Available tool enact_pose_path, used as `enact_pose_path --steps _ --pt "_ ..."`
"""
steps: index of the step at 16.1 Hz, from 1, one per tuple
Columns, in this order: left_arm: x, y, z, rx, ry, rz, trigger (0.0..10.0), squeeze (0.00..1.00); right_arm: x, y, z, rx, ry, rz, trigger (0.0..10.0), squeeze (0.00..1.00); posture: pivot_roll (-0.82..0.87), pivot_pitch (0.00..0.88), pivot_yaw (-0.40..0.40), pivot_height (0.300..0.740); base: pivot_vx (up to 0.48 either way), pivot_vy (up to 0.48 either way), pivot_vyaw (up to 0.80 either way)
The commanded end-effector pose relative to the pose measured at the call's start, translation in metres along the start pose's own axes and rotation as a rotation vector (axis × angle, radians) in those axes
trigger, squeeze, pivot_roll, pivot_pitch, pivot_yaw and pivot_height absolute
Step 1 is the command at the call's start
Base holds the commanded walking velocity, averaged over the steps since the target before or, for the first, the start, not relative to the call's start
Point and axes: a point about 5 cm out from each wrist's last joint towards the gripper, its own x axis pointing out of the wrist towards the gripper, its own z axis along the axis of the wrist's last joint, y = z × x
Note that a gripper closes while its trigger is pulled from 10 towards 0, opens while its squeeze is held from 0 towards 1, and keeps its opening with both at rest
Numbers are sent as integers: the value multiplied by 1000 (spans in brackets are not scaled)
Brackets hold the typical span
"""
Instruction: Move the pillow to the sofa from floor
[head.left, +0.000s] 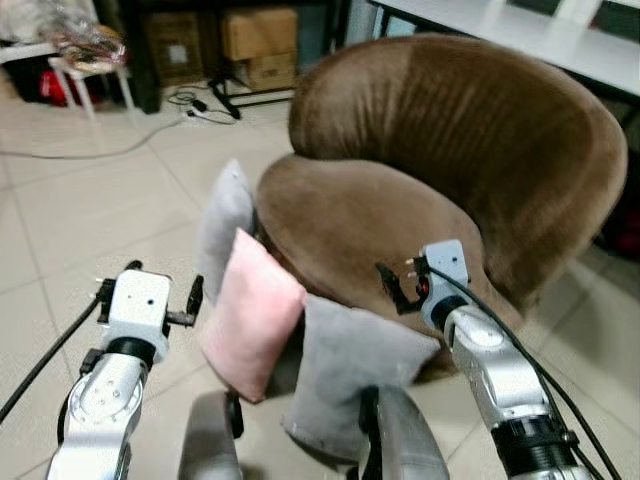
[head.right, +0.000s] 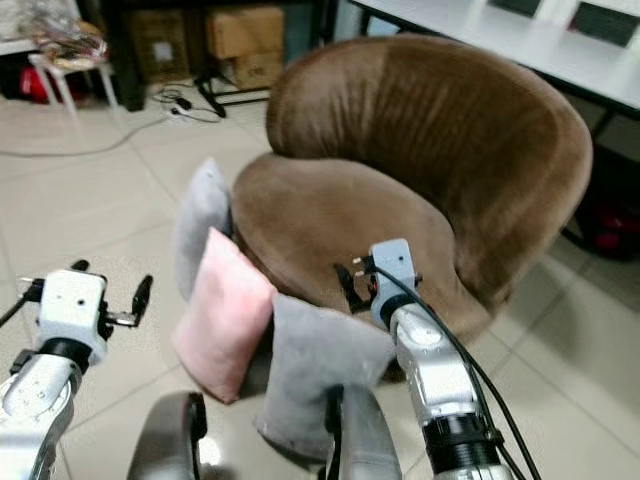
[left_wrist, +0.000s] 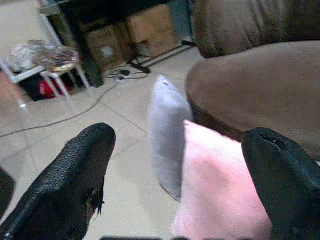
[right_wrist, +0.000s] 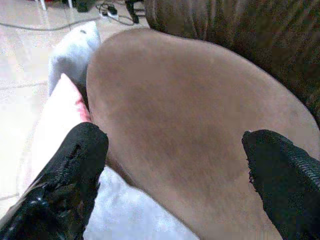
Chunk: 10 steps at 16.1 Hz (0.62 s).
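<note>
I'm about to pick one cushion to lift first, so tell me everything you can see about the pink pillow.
The pink pillow is a soft, square, plain fabric cushion, plump and unmarked. It stands on edge on the tiled floor, leaning against the front of the brown sofa. It is the middle of three: a grey pillow stands behind it and another grey pillow overlaps its near side. The left tool is open beside it, not touching.
</note>
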Motion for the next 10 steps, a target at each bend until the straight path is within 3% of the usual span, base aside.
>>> enact_pose_path --steps 1,4,9,10 --pt "3 -3 2 -5 -6 -30 10000 0 2 -5 5 -3 -13 -5 10000 0 -66 0 -74 535 0 0 0" --pt "2 -6 3 -9 -6 -62 10000 0 12 -5 8 -14 1 17 10000 0 -95 0 -65 515 0 0 0" --pt "-29 -8 10 -10 -19 -76 10000 4 18 3 -1 -18 43 81 10000 0 -21 0 -117 500 0 0 0" --pt "-37 -7 14 -10 -22 -78 10000 4 20 6 -1 1 31 108 10000 1000 -19 0 -113 500 0 0 0"
